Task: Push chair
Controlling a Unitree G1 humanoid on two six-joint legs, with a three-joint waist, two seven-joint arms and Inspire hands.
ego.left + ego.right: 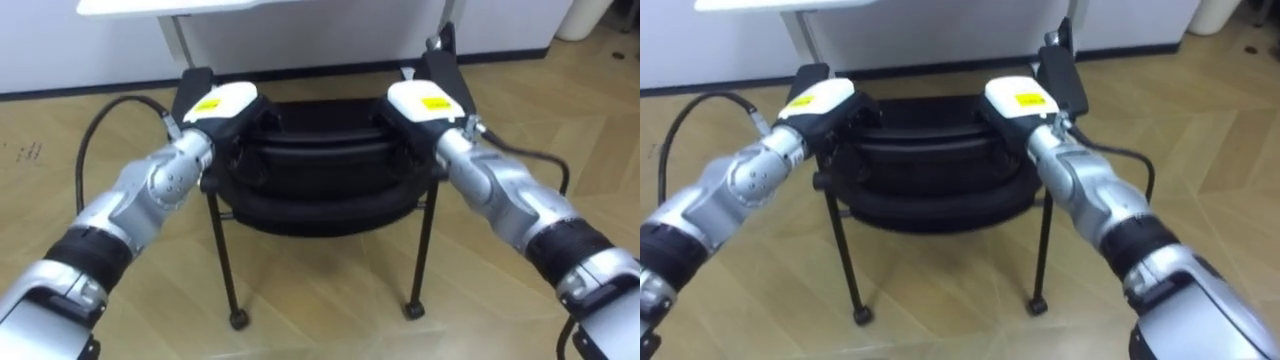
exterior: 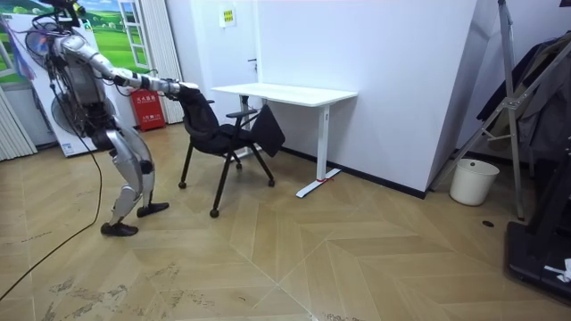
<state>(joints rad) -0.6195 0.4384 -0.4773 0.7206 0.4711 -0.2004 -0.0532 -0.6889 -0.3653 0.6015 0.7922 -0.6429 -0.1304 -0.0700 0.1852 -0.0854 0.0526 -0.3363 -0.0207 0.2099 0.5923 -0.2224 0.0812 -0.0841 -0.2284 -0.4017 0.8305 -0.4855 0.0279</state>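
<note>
A black chair (image 1: 320, 190) on thin legs with small casters stands on the wood floor, its seat facing a white desk (image 2: 285, 92). My left hand (image 1: 222, 103) lies on the left end of the backrest's top edge. My right hand (image 1: 425, 103) lies on the right end. Both arms are stretched forward. In the room view I stand at the room view's left behind the chair (image 2: 219, 134), leaning back with one foot back, and a hand (image 2: 183, 87) rests on the backrest.
The desk's edge (image 1: 170, 6) and leg (image 1: 178, 40) are just beyond the chair, against a white wall. A white bin (image 2: 472, 181) stands far to the room view's right, beside a metal rack (image 2: 526, 107). A red extinguisher (image 2: 148, 109) is behind me.
</note>
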